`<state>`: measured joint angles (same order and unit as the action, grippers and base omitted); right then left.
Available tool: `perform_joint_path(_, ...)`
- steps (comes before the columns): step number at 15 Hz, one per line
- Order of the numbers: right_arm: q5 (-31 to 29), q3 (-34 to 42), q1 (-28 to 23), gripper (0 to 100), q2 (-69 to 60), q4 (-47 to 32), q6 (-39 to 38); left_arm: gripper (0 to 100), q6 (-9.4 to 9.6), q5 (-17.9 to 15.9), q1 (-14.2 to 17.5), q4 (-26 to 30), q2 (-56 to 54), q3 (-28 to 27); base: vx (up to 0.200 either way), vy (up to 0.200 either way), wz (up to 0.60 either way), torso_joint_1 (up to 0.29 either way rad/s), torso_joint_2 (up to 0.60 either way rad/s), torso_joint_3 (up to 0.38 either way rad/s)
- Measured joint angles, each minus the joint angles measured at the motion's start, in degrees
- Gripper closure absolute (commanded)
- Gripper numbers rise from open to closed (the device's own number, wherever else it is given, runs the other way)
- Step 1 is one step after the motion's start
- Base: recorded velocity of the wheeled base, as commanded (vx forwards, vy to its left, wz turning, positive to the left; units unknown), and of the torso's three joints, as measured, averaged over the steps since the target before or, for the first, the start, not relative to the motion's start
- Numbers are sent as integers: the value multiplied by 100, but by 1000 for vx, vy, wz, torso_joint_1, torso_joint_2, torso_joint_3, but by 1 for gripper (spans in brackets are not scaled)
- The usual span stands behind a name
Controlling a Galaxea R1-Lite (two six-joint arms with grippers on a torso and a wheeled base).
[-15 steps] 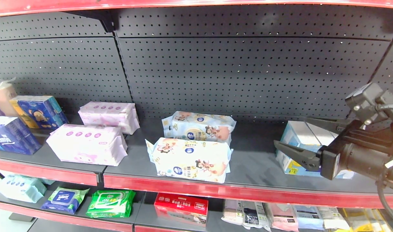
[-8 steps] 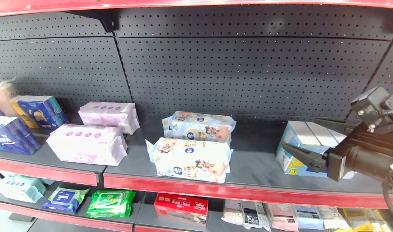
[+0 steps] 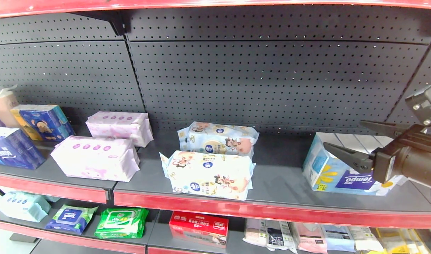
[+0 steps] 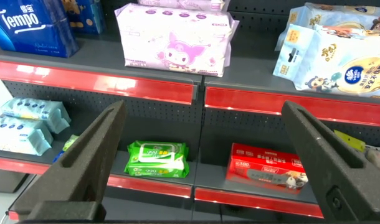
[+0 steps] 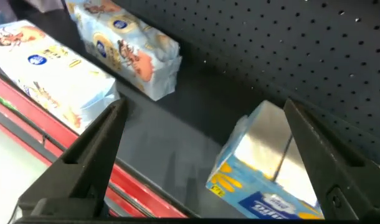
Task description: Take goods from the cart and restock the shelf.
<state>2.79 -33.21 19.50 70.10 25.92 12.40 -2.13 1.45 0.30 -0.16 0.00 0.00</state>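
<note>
- The right gripper (image 3: 343, 134) is spread wide and holds nothing.
- The blue tissue box (image 3: 337, 174) lies flat on the shelf (image 3: 279, 180), just ahead of and below the right gripper's fingertips. The near finger (image 3: 346, 155) crosses in front of the box's top, and I see no contact between them.
- In the right wrist view the blue tissue box (image 5: 265, 168) sits beyond the right gripper (image 5: 204, 107), closer to one finger than to the other.
- Two cartoon-print packs (image 3: 208, 174) lie one behind the other on the same shelf, well apart from the right gripper, on its open-finger side.
- The left gripper (image 4: 202, 109) is also released and empty, and it faces the red front edge of the shelf.
- Ahead of and above the left gripper rests a pink pack (image 4: 174, 37). Ahead of and below it, on the lower level, lie a green wipes pack (image 4: 157, 158) and a red box (image 4: 265, 171).
</note>
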Motion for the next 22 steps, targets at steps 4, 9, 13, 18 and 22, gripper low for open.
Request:
perform_joint_path(4, 55, 102, -261, 0, -52, -4, -50, 0, 2, 2, 0, 0, 0, 0, 0, 0, 0, 0, 0, 0)
perform_joint_path(9, 27, 206, -369, 0, -240, -9, -13, 0, 28, 2, 0, 0, 0, 0, 0, 0, 0, 0, 0, 0)
perform_joint_path(13, 24, 280, -518, 0, -461, -49, -11, 0, 48, -4, 2, 0, 0, 0, -50, 0, 0, 1, -1, -1)
perform_joint_path(18, 29, 293, -611, 0, -540, -61, -11, 0, 165, -45, 2, 11, 0, 0, -80, 0, 0, 4, 3, 0)
perform_joint_path(22, 10, 339, -630, 0, -533, -68, 0, 0, 160, -52, 7, 11, 0, 0, 0, 0, 450, 15, 3, -4)
